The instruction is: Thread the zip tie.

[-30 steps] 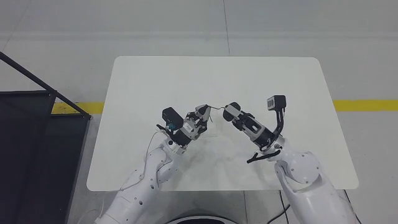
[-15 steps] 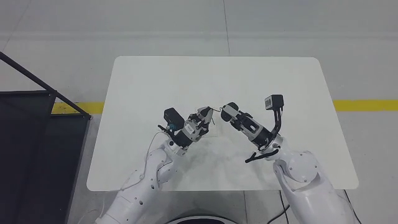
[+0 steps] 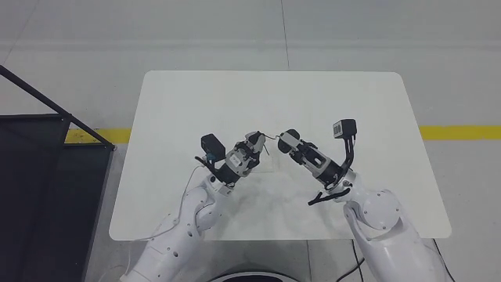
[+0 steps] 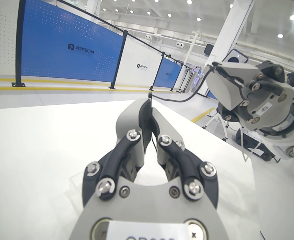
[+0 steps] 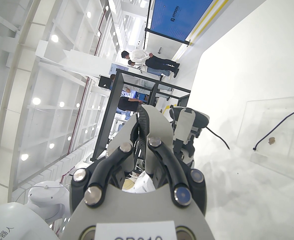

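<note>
- Table (image 3: 352, 110): white, rounded corners; both arms work over its near-middle part.
- Clear box (image 5: 274, 156): see-through walls, standing on the table below the grippers.
- Right gripper (image 3: 286, 139): fingers pressed together, pinching one end of the zip tie; in the left wrist view the black strap runs along the seam between its fingers. Its tip faces the left gripper, close but not touching.
- Left gripper (image 4: 150, 106): fingers pressed together, pinching the other part of the zip tie, which stands out just past the fingertips.
- Zip tie (image 4: 177, 100): thin, black, bridging the short gap between the two gripper tips in a slack curve, held up off the table. A loose end curls out beside the left gripper in the right wrist view.
- Second tie (image 5: 274, 132): black, lying slantwise inside the clear box.
- Brown speck (image 5: 271, 140): small, inside the box, just beside the second tie; what it is cannot be told.
</note>
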